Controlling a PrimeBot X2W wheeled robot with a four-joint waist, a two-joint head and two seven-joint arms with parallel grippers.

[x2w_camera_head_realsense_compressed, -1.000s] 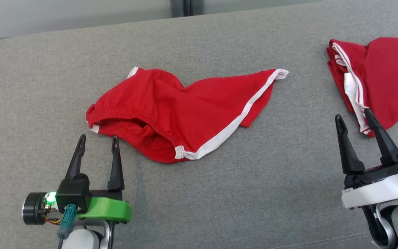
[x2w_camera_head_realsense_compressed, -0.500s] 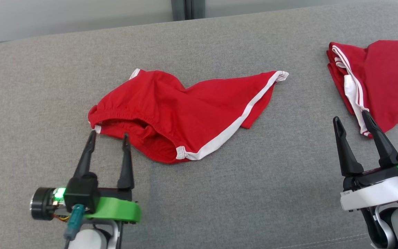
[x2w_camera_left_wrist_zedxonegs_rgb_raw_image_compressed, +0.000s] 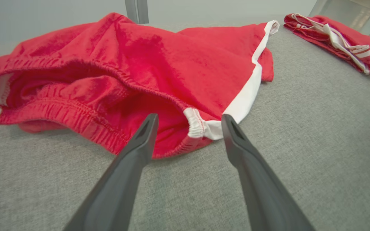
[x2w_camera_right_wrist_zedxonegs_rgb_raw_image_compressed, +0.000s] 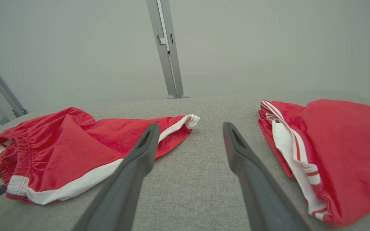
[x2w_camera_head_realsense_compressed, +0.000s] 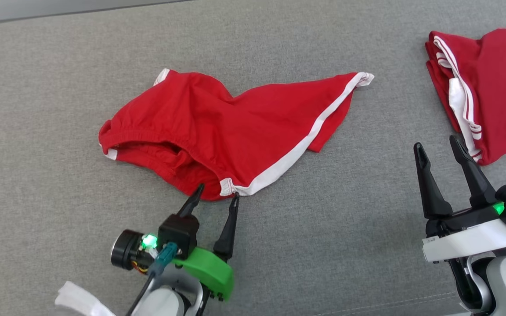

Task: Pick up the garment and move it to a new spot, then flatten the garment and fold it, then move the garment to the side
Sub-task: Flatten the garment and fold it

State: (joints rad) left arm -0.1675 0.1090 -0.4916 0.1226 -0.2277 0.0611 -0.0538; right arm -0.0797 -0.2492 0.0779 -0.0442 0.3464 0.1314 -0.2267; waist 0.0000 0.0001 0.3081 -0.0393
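Flanking garment (x2w_camera_head_realsense_compressed: 235,118) hem — left end effector (x2w_camera_head_realsense_compressed: 216,194)

no legible text, label or number anywhere (garments plain)

On the cushion (x2w_camera_head_realsense_compressed: 51,96), the garment (x2w_camera_head_realsense_compressed: 235,127) lies left of a folded bundle (x2w_camera_head_realsense_compressed: 503,87).

A bare, lab-like test room: a grey fabric-covered counter (x2w_camera_head_realsense_compressed: 367,245), a plain pale wall (x2w_camera_right_wrist_zedxonegs_rgb_raw_image_compressed: 75,48), and metal frame posts (x2w_camera_right_wrist_zedxonegs_rgb_raw_image_compressed: 167,51) behind it.
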